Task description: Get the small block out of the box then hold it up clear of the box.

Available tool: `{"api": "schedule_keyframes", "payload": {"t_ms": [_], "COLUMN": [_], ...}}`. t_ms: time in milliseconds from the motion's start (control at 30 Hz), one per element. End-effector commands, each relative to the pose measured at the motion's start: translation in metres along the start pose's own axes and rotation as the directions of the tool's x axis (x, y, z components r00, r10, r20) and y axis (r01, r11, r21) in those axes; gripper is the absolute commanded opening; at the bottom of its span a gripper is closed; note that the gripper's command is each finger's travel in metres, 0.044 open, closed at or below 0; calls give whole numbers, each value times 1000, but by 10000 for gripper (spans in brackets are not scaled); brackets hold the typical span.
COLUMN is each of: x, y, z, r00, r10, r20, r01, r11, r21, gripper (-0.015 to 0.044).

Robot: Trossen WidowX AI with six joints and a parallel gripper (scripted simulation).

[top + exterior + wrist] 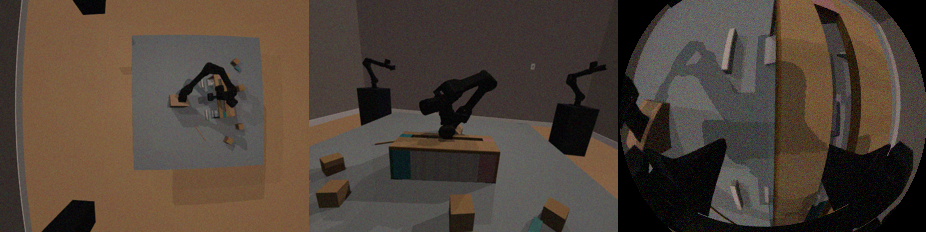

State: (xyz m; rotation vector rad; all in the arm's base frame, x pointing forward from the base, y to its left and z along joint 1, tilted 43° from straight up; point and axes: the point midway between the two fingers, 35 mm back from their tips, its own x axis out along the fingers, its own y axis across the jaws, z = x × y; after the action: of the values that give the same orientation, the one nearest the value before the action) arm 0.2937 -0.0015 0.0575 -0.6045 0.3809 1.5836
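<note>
The box (231, 112) (443, 145) (793, 100) has a wooden top with a long slot, a teal end and a pink end. It stands upright on the grey table. My gripper (447, 137) (767, 143) is open and empty, low over the middle of the box top. In the wrist view its left finger is over the table beside the box and its right finger overlaps the slot. Whether a fingertip touches the top or enters the slot cannot be told. The small block on the shelf cannot be made out; the arm and the dark slot hide much of the inside.
Several wooden blocks stand around the box, among them one (228, 140) (332, 164) and another (240, 87) (461, 211). A teal piece (237, 68) (536, 225) lies beside one block. A thin stick (200, 133) (384, 143) and pale bars (202, 83) (729, 50) lie on the arm-base side.
</note>
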Motion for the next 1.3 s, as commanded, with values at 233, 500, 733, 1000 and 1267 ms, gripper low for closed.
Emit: {"api": "schedule_keyframes", "payload": {"t_ms": [233, 500, 733, 1000, 1267], "x": [4, 7, 10, 13, 16], "y": [0, 0, 0, 0, 0], "z": [23, 38, 51, 66, 80], "r00": [1000, 1000, 1000, 1000, 1000], "r10": [-5, -5, -5, -5, -5], "r20": [3, 4, 5, 5, 6], "r01": [5, 5, 5, 5, 5], "r11": [1000, 1000, 1000, 1000, 1000], "r21": [-1, -1, -1, -1, -1], "gripper": [400, 400, 400, 400, 400]}}
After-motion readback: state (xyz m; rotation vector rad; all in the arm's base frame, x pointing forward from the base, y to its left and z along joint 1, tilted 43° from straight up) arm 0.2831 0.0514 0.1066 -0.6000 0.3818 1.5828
